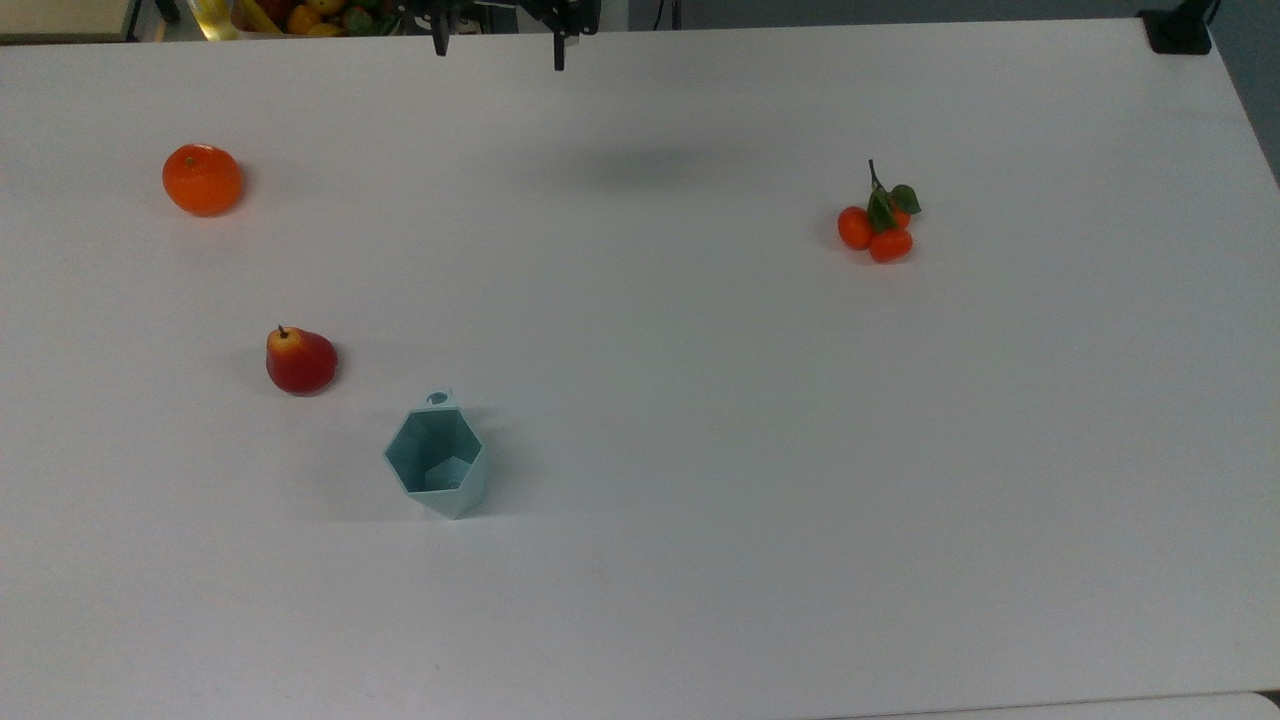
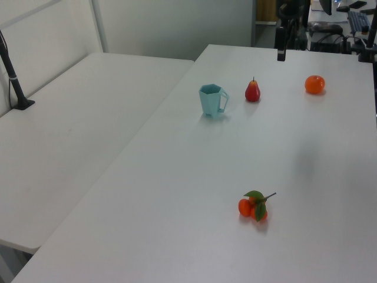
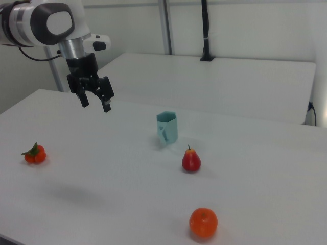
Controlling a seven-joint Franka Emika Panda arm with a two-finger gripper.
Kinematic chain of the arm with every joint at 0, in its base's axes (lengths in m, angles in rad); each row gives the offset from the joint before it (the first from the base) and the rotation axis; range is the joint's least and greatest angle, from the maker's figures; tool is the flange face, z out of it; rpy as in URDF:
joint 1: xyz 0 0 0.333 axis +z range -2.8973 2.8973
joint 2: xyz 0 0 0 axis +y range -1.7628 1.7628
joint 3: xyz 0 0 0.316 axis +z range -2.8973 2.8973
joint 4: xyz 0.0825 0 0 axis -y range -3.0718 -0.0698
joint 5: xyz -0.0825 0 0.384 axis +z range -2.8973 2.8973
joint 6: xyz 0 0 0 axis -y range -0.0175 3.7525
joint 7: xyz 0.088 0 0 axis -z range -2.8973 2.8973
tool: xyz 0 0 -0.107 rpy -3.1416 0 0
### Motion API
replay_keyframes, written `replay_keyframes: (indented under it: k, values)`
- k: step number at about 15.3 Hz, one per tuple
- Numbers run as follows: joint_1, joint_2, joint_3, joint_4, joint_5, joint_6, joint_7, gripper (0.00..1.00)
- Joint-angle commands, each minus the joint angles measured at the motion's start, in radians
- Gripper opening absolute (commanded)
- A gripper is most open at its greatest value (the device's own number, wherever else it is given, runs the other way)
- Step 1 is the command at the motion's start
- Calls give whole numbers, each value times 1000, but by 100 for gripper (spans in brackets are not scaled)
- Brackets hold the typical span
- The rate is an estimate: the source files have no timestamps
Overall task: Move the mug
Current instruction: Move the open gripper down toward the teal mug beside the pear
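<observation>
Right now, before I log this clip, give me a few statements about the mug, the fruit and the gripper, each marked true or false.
1. The mug stands upright on the table. True.
2. The gripper is shut on the mug. False: it hangs open in the air, apart from the mug.
3. The pear is the fruit nearest the mug. True.
4. The orange lies inside the mug. False: it sits on the table, beyond the pear.
5. The cluster of small oranges with leaves touches the pear. False: it lies far away, toward the top view's right.
</observation>
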Motion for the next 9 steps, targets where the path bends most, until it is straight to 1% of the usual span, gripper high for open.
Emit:
replay_keyframes:
  k: [1,6,9]
  values:
    - [0,-6,-3,-27,1,29,-21,100]
    - [0,-4,-3,-34,0,41,-21,100]
    - [-1,5,-3,-60,-1,140,-22,100]
